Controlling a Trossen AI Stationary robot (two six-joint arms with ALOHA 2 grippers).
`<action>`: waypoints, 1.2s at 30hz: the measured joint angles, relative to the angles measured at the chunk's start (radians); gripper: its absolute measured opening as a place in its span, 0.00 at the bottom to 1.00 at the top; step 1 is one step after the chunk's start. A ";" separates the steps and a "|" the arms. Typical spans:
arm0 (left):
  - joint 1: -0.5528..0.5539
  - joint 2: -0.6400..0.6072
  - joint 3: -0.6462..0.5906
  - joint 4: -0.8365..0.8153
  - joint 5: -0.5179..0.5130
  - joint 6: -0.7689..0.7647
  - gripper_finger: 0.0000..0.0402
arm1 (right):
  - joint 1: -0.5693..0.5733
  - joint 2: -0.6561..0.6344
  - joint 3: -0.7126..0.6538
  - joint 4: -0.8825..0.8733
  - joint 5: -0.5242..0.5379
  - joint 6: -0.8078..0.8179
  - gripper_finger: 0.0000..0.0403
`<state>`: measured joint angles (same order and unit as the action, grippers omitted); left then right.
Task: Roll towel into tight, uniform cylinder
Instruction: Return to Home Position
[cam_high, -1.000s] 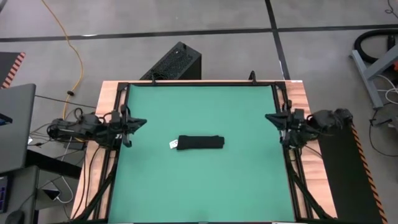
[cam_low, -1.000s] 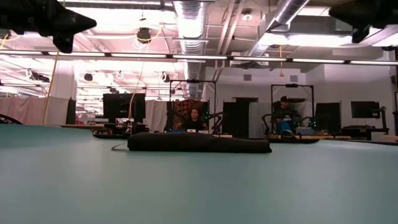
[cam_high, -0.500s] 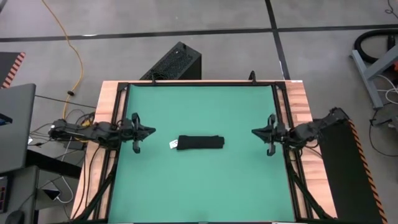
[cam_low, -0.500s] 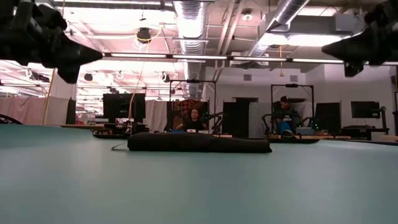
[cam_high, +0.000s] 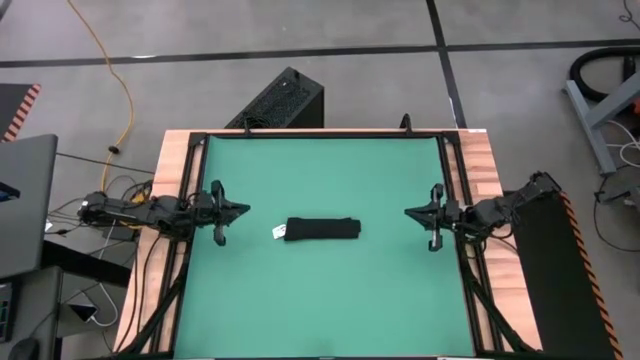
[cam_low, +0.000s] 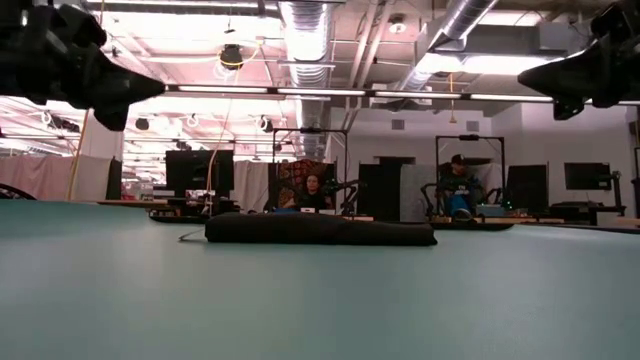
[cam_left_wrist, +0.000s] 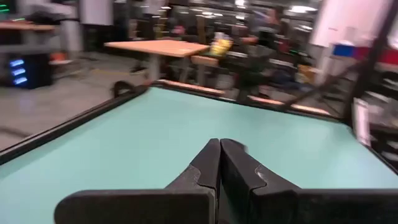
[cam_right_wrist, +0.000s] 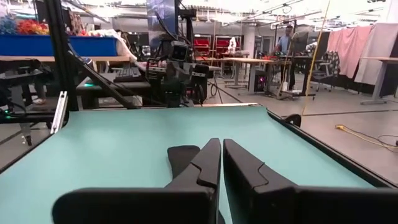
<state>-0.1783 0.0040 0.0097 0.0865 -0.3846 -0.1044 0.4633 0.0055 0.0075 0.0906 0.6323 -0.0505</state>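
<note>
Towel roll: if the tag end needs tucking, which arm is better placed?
Left. The towel lies rolled on the mat, its white tag at the end facing the left gripper, which hovers shut by the left edge. The right gripper, slightly open, faces the tagless end.

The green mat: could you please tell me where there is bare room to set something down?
The green mat is bare across the band between the towel and the far frame rail, and again from towel to near edge. Crowded is the middle row: left gripper, shut, and right gripper, slightly open, hang over the mat's sides, towel between them.
</note>
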 joint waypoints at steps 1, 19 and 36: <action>0.000 0.000 0.000 -0.001 -0.032 -0.011 0.00 | 0.000 0.000 0.000 0.000 0.000 0.000 0.10; -0.023 -0.001 0.020 -0.030 0.018 0.031 0.00 | 0.000 0.000 0.000 0.000 -0.001 -0.003 0.10; -0.039 0.000 0.001 -0.017 0.111 0.071 0.00 | 0.000 0.000 -0.001 0.000 -0.002 -0.003 0.10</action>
<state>-0.2176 0.0044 0.0105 0.0696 -0.2740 -0.0334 0.4633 0.0051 0.0063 0.0903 0.6300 -0.0532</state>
